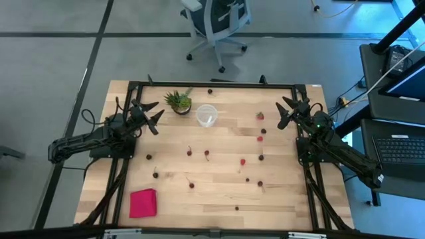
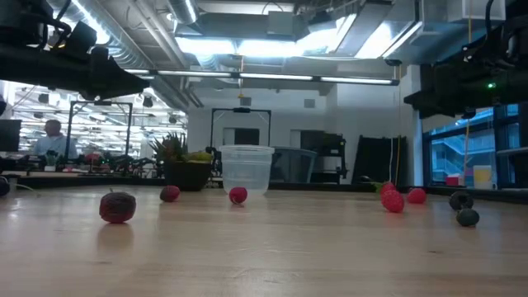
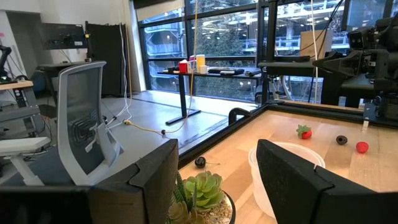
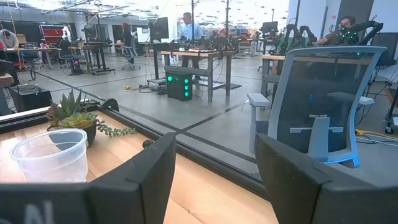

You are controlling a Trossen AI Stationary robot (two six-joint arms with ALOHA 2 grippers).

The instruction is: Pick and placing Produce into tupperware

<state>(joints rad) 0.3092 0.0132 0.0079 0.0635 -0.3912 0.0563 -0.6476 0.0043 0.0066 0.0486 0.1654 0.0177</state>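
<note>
Red produce (image 1: pixel 243 161) scattered beside empty tupperware (image 1: pixel 206 115), both hands open.

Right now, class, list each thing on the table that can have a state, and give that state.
tupperware: upright, empty.
produce: scattered loose on the table, none in the tupperware.
potted plant: upright beside the tupperware.
pink cloth: lying flat.
left gripper: open, empty.
right gripper: open, empty.

About fifteen produce (image 1: pixel 259 139) pieces scattered, exact count unclear. One tupperware (image 1: pixel 206 115). One potted plant (image 1: pixel 178 101). One pink cloth (image 1: pixel 143 202). Two arms, one gripper each: left (image 1: pixel 154 113), right (image 1: pixel 284 110).
</note>
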